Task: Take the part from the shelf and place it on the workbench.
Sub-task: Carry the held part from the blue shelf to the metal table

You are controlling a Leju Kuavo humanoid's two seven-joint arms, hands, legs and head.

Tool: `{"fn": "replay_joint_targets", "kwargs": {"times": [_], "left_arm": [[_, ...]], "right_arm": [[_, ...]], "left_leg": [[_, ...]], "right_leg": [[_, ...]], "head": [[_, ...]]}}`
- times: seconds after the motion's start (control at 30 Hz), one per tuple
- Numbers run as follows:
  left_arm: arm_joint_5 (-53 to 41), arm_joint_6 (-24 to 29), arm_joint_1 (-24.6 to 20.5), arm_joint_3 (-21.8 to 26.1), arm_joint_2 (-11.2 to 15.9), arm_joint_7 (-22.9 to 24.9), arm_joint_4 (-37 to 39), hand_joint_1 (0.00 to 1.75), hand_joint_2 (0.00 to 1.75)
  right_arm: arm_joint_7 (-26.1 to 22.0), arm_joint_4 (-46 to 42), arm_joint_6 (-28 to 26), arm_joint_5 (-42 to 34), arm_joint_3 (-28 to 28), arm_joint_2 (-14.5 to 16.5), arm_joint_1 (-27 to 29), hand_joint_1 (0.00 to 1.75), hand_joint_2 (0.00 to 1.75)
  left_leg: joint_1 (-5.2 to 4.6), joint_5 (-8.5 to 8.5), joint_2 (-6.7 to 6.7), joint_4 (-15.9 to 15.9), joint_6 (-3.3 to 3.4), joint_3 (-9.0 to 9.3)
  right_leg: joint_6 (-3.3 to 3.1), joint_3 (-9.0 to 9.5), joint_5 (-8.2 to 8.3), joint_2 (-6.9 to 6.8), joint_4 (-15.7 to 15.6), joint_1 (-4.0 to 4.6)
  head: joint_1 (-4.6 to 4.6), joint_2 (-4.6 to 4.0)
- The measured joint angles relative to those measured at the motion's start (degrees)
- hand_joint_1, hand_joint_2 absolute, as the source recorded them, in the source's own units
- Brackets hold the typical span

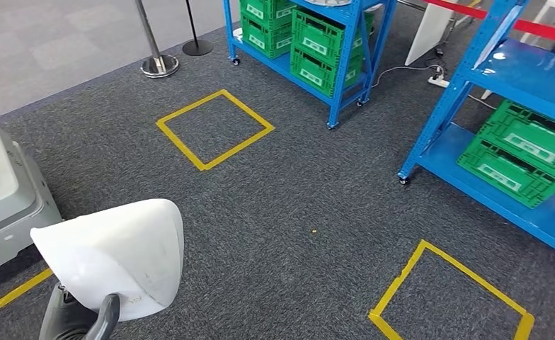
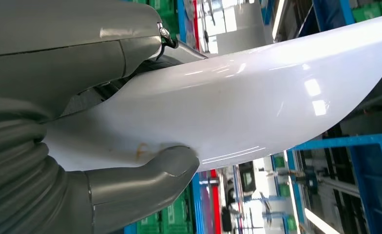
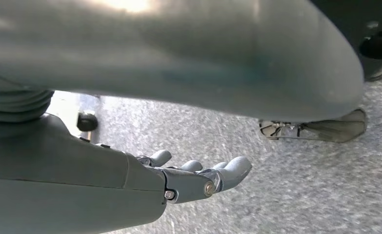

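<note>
The part is a curved white plastic shell (image 1: pixel 115 251), carried low at the left of the head view over the grey carpet. My left hand (image 1: pixel 80 317) grips it from below. In the left wrist view the glossy white part (image 2: pixel 238 102) lies clamped between the grey thumb (image 2: pixel 150 175) and the fingers above it. My right hand (image 3: pixel 199 175) hangs over the carpet with its fingers loosely apart and nothing in them. Blue shelves (image 1: pixel 331 49) with green crates (image 1: pixel 324 42) stand at the back.
A second blue shelf (image 1: pixel 515 92) with green crates (image 1: pixel 522 152) stands at the right. Two yellow tape squares (image 1: pixel 214 129) (image 1: pixel 451 297) mark the carpet. A white machine (image 1: pixel 6 191) sits at the left edge. Stanchion bases (image 1: pixel 159 65) stand at the back left.
</note>
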Motion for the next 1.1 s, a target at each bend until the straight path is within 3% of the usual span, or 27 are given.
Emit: {"fn": "replay_joint_targets", "kwargs": {"times": [0.03, 0.1, 0.17, 0.23, 0.3, 0.37, 0.43, 0.47, 0.5, 0.53, 0.6, 0.67, 0.73, 0.77, 0.83, 0.87, 0.93, 0.97, 1.0, 1.03, 1.1], "left_arm": [[-0.2, 0.1, 0.1, 0.2, 0.0, 0.1, -0.5, 1.75, 1.75], [-0.5, 0.1, -0.2, 0.4, 0.0, 0.4, -1.0, 1.75, 1.75], [-0.5, 0.1, -1.1, 0.7, 0.0, 0.7, -1.0, 1.75, 1.75], [-0.5, 0.0, -1.5, 1.1, 0.1, 0.9, -1.1, 1.75, 1.75], [-0.4, 0.0, -1.8, 1.4, 0.2, 1.0, -1.1, 1.75, 1.75], [-0.4, 0.0, -2.3, 1.7, 0.3, 0.9, -1.0, 1.75, 1.75], [-0.4, 0.0, -2.4, 1.7, 0.4, 0.9, -0.9, 1.75, 1.75], [-0.4, 0.0, -2.4, 1.8, 0.4, 0.9, -0.8, 1.75, 1.75], [-0.4, 0.0, -2.4, 1.8, 0.5, 1.0, -0.8, 1.75, 1.75], [-0.4, 0.0, -2.4, 1.8, 0.5, 1.0, -0.7, 1.75, 1.75], [-0.4, -0.3, -2.5, 1.9, 0.6, 1.1, -0.9, 1.75, 1.75], [-0.6, -0.4, -2.5, 1.9, 0.7, 1.0, -1.1, 1.75, 1.75], [-2.0, 0.1, -2.5, 2.1, 0.7, -1.0, -1.2, 1.75, 1.75], [-2.9, 0.5, -2.7, 2.3, 0.8, -2.8, -1.1, 1.75, 1.75], [-4.4, 1.2, -3.4, 2.7, 0.8, -5.8, -0.5, 1.75, 1.75], [-4.8, 1.4, -3.7, 2.8, 0.7, -6.4, -0.1, 1.75, 1.75], [-5.2, 1.7, -4.1, 2.8, 0.1, -6.6, 0.7, 1.75, 1.75], [-5.2, 1.6, -4.1, 2.8, -0.2, -6.4, 1.1, 1.75, 1.75], [-5.0, 1.3, -4.1, 2.9, -0.6, -6.2, 1.5, 1.75, 1.75], [-4.9, 1.1, -4.1, 2.9, -1.0, -6.0, 1.8, 1.75, 1.75], [-5.0, 0.5, -4.4, 2.9, -1.9, -5.3, 2.3, 1.75, 1.75]], "right_arm": [[-0.8, 0.0, 0.0, -0.7, -0.1, 0.1, 0.0, 0.00, 0.00], [-2.2, 0.0, -0.1, -2.0, -0.6, 0.3, -0.1, 0.00, 0.00], [-2.9, 0.0, -0.1, -2.7, -1.2, 0.8, -0.5, 0.00, 0.00], [-3.2, 0.0, -0.1, -3.0, -1.6, 1.4, -0.9, 0.00, 0.00], [-3.3, 0.0, -0.1, -3.1, -1.9, 1.7, -0.9, 0.00, 0.00], [-3.3, 0.0, -0.1, -3.1, -2.1, 1.8, -0.8, 0.00, 0.00], [-3.3, 0.0, -0.1, -3.1, -2.2, 1.9, -0.6, 0.00, 0.00], [-3.3, 0.0, -0.1, -3.1, -2.2, 1.9, -0.6, 0.00, 0.00], [-3.3, 0.0, -0.1, -3.1, -2.3, 2.0, -0.6, 0.00, 0.00], [-3.3, 0.0, -0.1, -3.1, -2.3, 2.0, -0.6, 0.00, 0.00], [-3.4, 0.0, -0.1, -3.1, -2.4, 2.2, -0.7, 0.00, 0.00], [-3.7, 0.0, -0.1, -2.9, -2.5, 2.3, -0.8, 0.00, 0.00], [-6.0, 0.0, -0.1, -0.8, -2.3, 2.0, -1.1, 0.00, 0.00], [-7.7, 0.0, -0.1, 0.7, -1.9, 1.6, -1.3, 0.00, 0.00], [-10.1, -0.1, 0.4, 2.8, -1.0, 0.5, -1.7, 0.00, 0.00], [-10.7, -0.1, 0.7, 3.4, -0.6, -0.1, -2.0, 0.00, 0.00], [-11.4, -0.2, 1.1, 4.1, 0.1, -1.1, -2.2, 0.00, 0.00], [-11.8, -0.2, 1.1, 4.2, 0.4, -1.6, -2.3, 0.00, 0.00], [-12.1, -0.3, 1.1, 4.1, 0.6, -2.0, -2.3, 0.00, 0.00], [-12.3, -0.3, 1.1, 3.8, 0.7, -2.3, -2.3, 0.00, 0.00], [-11.4, -0.4, 1.1, 3.0, 0.7, -2.9, -2.2, 0.00, 0.00]], "left_leg": [[-0.01, -0.01, -0.86, 0.2, -0.09, -0.07], [-0.03, -0.02, -2.27, 0.5, -0.52, -0.25], [0.04, 0.20, -3.40, 0.5, -1.27, -0.59], [0.15, 0.49, -4.14, 0.3, -2.00, -1.05], [0.05, -0.45, -1.91, 1.8, -2.45, -2.02], [0.01, -3.59, 1.58, 7.8, -2.85, -4.95], [0.17, -6.26, 2.81, 14.9, -3.21, -8.60], [0.23, -6.21, 3.00, 16.2, -3.28, -9.33], [0.26, -5.08, 3.22, 15.2, -3.29, -8.84], [0.27, -3.19, 3.76, 12.1, -3.23, -7.19], [0.11, -0.21, 6.76, 4.1, -2.80, -2.89], [-0.16, 0.52, 8.52, 0.3, -2.14, -0.92], [-0.33, 0.64, 7.04, 0.2, -1.49, -1.15], [-0.31, 0.80, 6.25, 0.0, -1.16, -1.15], [-0.07, 1.14, 4.66, -0.5, -0.46, -0.94], [-0.04, 1.20, 3.89, -0.5, -0.25, -0.98], [-0.04, 1.20, 2.11, -0.4, -0.04, -1.10], [-0.05, 1.19, 1.16, -0.4, 0.00, -1.09], [-0.03, 1.18, 0.23, -0.3, -0.02, -1.04], [0.01, 1.16, -0.68, -0.2, -0.06, -0.97], [0.03, 1.06, -2.27, 0.1, -0.39, -0.96]], "right_leg": [[-0.26, 1.48, 2.33, 0.64, -3.6, 0.04], [-0.73, 4.36, 5.44, 2.86, -10.5, 0.15], [-1.19, 5.18, 6.01, 3.76, -12.8, 0.46], [-1.94, 5.38, 6.41, 2.53, -13.3, 0.57], [-2.76, 5.81, 6.76, 1.13, -13.8, 0.44], [-3.27, 5.98, 6.84, -0.43, -14.1, 0.48], [-3.41, 5.97, 6.68, -2.11, -14.1, 0.58], [-3.39, 6.03, 6.56, -2.95, -14.1, 0.59], [-3.32, 6.16, 6.42, -3.74, -14.1, 0.59], [-3.22, 6.38, 6.24, -4.51, -14.1, 0.58], [-2.77, 6.99, 5.72, -5.89, -14.1, 0.80], [-2.14, 7.45, 5.26, -7.09, -14.1, 1.07], [-1.46, 7.76, 4.98, -8.19, -14.2, 0.99], [-1.07, 7.76, 4.68, -7.54, -13.9, 0.83], [-0.41, 6.28, 2.63, -3.98, -10.5, 0.49], [-0.22, 4.48, 0.94, -1.87, -7.0, 0.39], [-0.07, 0.27, -1.86, -0.32, 0.6, 0.37], [-0.07, -1.07, -1.81, -0.19, 2.5, 0.38], [-0.13, -1.31, -0.53, -0.08, 2.0, 0.37], [-0.23, -0.54, 1.66, 0.23, -0.6, 0.35], [-0.45, 2.46, 5.89, 2.19, -8.5, 0.30]], "head": [[0.00, 0.00], [-0.01, 0.00], [-0.01, 0.00], [0.00, 0.00], [-0.07, 0.00], [-0.13, 0.00], [-0.13, 0.00], [-0.13, 0.00], [-0.13, 0.00], [-0.13, 0.00], [-0.10, 0.00], [-0.02, 0.00], [0.02, 0.00], [0.03, 0.00], [0.10, 0.00], [0.15, 0.00], [0.17, 0.00], [0.18, 0.00], [0.18, 0.00], [0.18, 0.00], [0.17, 0.00]]}}
